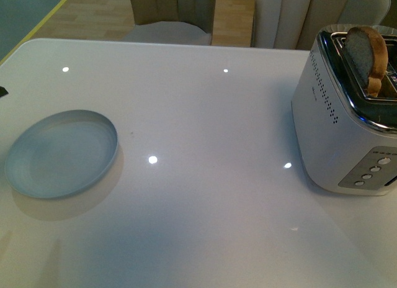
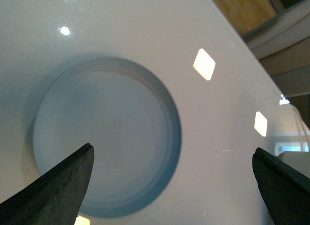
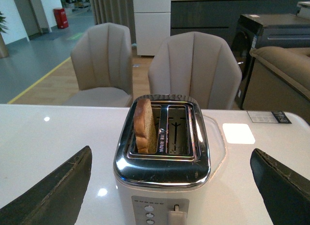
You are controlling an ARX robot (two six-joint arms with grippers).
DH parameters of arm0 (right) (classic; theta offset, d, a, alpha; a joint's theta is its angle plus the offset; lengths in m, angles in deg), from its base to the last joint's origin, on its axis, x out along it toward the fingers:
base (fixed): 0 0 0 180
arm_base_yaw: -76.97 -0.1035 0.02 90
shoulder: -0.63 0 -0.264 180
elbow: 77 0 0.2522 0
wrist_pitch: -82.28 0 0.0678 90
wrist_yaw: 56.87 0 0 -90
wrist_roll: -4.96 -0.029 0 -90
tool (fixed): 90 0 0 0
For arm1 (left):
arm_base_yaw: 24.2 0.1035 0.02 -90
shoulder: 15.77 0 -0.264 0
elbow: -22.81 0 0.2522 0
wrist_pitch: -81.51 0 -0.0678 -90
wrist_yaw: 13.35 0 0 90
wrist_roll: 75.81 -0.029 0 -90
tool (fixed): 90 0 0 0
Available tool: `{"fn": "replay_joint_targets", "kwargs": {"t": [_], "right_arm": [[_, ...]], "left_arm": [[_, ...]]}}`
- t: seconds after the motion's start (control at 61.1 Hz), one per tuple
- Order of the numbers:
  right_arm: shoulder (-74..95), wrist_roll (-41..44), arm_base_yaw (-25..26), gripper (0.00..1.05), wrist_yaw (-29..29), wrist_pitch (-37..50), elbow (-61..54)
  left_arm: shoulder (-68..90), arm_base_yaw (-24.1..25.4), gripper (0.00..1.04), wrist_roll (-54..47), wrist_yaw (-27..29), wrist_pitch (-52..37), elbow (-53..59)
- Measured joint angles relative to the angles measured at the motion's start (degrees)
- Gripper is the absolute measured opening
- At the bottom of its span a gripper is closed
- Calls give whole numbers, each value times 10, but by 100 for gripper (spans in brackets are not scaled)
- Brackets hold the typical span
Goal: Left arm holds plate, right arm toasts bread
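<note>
Near the table's [image 1: 205,195] left edge sits the plate [image 1: 62,153], empty and flat on the white top, while the toaster [image 1: 347,133] stands at the right edge with the bread [image 1: 367,55] standing high out of one slot, the slot beside it empty. The left gripper [image 2: 172,186] hangs above the plate with its jaws spread wide and nothing between them; in its wrist view one fingertip [image 2: 72,179] overlaps the plate's rim and the other is well off to the side over bare table. The right gripper [image 3: 169,186] is likewise wide open and empty, facing the toaster's button end from slightly above, with the bread beyond its fingers and between their lines. The step in hand looks like the right arm drawing back from the slice in the toaster while the left leaves the plate. To do it well, the right gripper should stay open and keep clear of the slice as it backs away, since a skewed move could knock the bread. The left should lift clear of the raised rim rather than press on the dish.
</note>
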Motion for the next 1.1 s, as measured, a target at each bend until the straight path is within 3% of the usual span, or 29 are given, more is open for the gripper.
{"fn": "replay_joint_targets", "kwargs": {"t": [0.36,0.556,0.72,0.835,0.9,1.047,1.096], "right_arm": [[0,0,0,96,0,0,0],[0,0,0,96,0,0,0],[0,0,0,96,0,0,0],[0,0,0,96,0,0,0],[0,0,0,96,0,0,0],[0,0,0,96,0,0,0],[0,0,0,96,0,0,0]], "left_arm": [[-354,-132,98,80,94,129,114],[-532,-200,98,98,150,257,134],[-574,-212,97,97,164,273,137],[-585,-229,73,-111,331,49,221],[-613,-218,59,-208,332,35,232],[-658,-198,30,-276,312,60,253],[-677,-169,19,-285,267,74,259]]}}
